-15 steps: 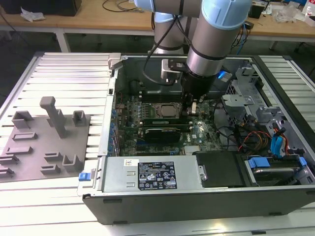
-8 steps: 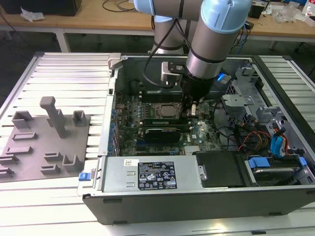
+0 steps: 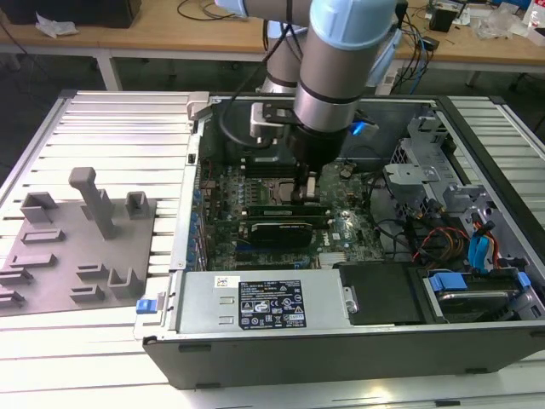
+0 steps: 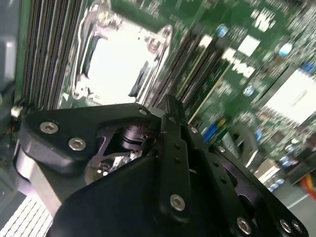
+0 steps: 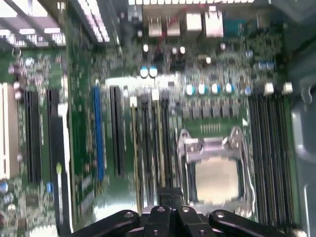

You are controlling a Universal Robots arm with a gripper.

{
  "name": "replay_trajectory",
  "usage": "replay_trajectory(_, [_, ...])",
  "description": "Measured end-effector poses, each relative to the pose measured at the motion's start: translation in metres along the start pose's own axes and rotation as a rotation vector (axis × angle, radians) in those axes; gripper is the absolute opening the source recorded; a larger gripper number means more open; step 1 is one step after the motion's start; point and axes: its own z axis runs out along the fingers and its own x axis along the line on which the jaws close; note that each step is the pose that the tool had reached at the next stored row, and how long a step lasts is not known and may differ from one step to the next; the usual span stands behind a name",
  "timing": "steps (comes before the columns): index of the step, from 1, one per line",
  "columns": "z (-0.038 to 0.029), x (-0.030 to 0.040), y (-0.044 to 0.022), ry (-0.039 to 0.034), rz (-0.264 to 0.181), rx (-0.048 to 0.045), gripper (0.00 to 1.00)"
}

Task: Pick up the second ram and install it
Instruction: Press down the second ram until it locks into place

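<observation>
Closest to us in the second wrist view sits the black gripper (image 4: 170, 106), its linkage plates and screw heads covering most of what lies beneath, so we cannot tell whether its fingers are parted or closed on anything. We take the processor socket (image 4: 118, 59) as our landmark: in that view its bright metal frame lies just past the fingertips, with long black memory slots (image 4: 190, 61) running alongside it. In the first wrist view the same socket (image 5: 215, 173) appears just beyond the gripper's (image 5: 170, 200) dark tips, flanked by slots (image 5: 145, 143) on one side and a further bank (image 5: 269, 148) on the other. A pale, thin strip stands in one slot (image 5: 160, 143) near the socket, and a second (image 5: 134, 148) a little farther off; we cannot say for sure which of them is the second ram, and blur hides the end clips. In the exterior view the arm (image 3: 341, 60) reaches down into the open computer case (image 3: 324, 341), its gripper (image 3: 308, 189) low over the motherboard (image 3: 341, 230) beside the socket (image 3: 271, 192). Well apart from the socket, to the exterior view's left, grey holder blocks (image 3: 94, 204) stand on the slatted table (image 3: 128, 128).
</observation>
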Motion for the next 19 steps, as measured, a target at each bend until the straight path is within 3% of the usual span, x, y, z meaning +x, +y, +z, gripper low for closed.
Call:
replay_trajectory(1, [0.0003, 0.0003, 0.0045, -0.0003, 0.0, 0.0008, 0.11])
replay_trajectory(2, [0.001, 0.0012, 0.017, -0.0005, 0.0, 0.0027, 0.11])
replay_trajectory(3, [0.0015, 0.0016, 0.0232, -0.0007, 0.0, 0.0037, 0.11])
replay_trajectory(4, [0.0023, 0.0024, 0.034, -0.0009, 0.0, 0.0052, 0.11])
replay_trajectory(6, [0.0041, 0.0033, 0.0463, -0.0027, -0.001, 0.0067, 0.11])
replay_trajectory(7, [0.0054, 0.0035, 0.0484, -0.0031, -0.001, 0.0067, 0.11])
replay_trajectory(11, [0.0086, 0.004, 0.0516, -0.0059, -0.001, 0.0063, 0.11])
replay_trajectory(13, [0.0114, 0.0042, 0.0516, -0.0111, -0.001, 0.0057, 0.11])
replay_trajectory(14, [0.0103, 0.0039, 0.0515, -0.017, -0.001, 0.0068, 0.11])
replay_trajectory(16, [0.0028, 0.0035, 0.0507, -0.0166, -0.002, 0.0058, 0.11])
replay_trajectory(17, [0.0015, 0.0031, 0.0462, -0.0174, -0.001, 0.0056, 0.11])
replay_trajectory(19, [0.0003, 0.0018, 0.0275, -0.0176, -0.001, 0.002, 0.11])
